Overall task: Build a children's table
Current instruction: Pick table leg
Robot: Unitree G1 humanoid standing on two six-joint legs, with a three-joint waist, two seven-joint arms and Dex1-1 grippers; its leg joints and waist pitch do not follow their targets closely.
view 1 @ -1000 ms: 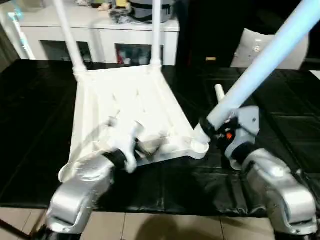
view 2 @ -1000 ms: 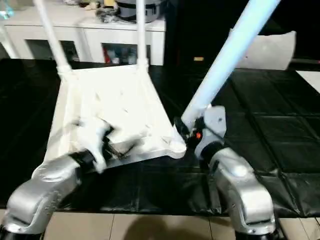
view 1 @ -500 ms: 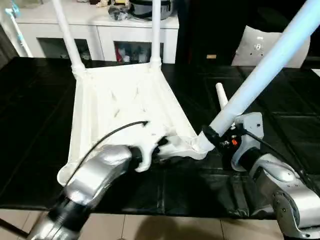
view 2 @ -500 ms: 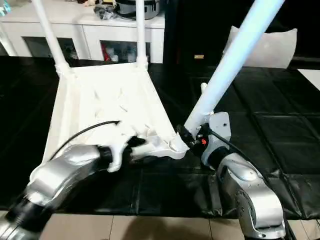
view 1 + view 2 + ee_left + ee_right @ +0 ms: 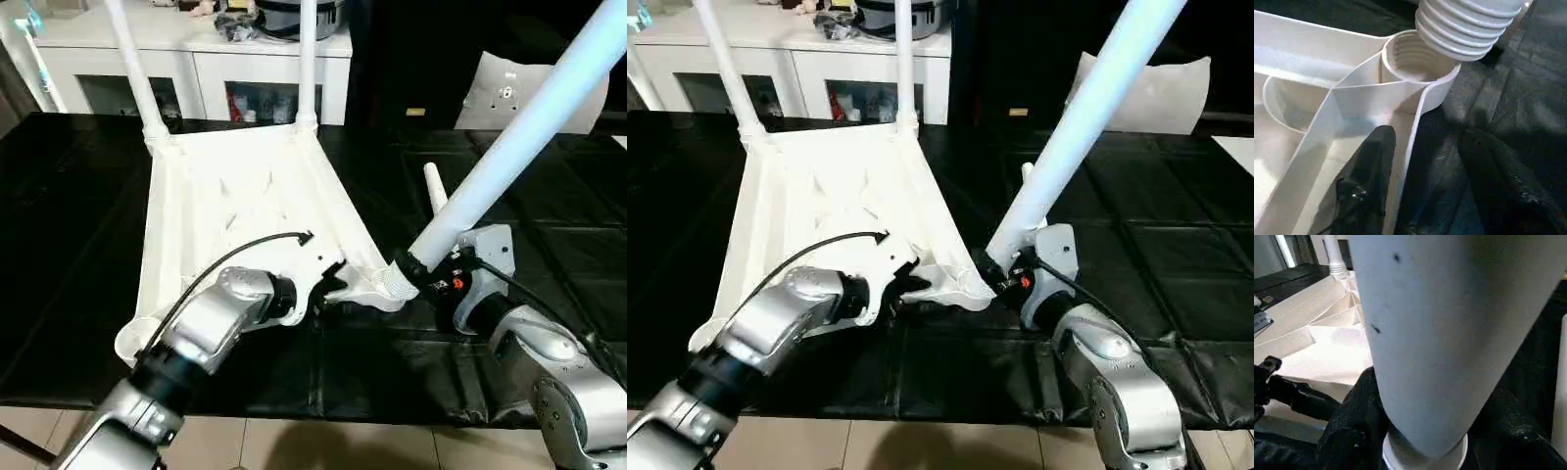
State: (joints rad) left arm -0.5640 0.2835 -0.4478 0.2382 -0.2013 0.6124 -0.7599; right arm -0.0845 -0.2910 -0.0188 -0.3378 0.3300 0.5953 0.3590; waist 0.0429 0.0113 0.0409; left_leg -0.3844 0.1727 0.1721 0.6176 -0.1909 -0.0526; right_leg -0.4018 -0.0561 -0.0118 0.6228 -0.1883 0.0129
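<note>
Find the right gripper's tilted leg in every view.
Left eye view: tilted leg slants from centre-right to upper right corner.
Right eye view: tilted leg slants likewise, nearer the middle.
Left wrist view: its ribbed end, above the corner socket.
Right wrist view: tilted leg close up, across the middle.
Shared landmark: table top.

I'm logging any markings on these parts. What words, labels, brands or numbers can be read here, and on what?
None can be read.
Table top, held leg and the two fitted legs: plain white, unmarked.
Items behind the cabinet's glass doors: too small and blurred to read.
</note>
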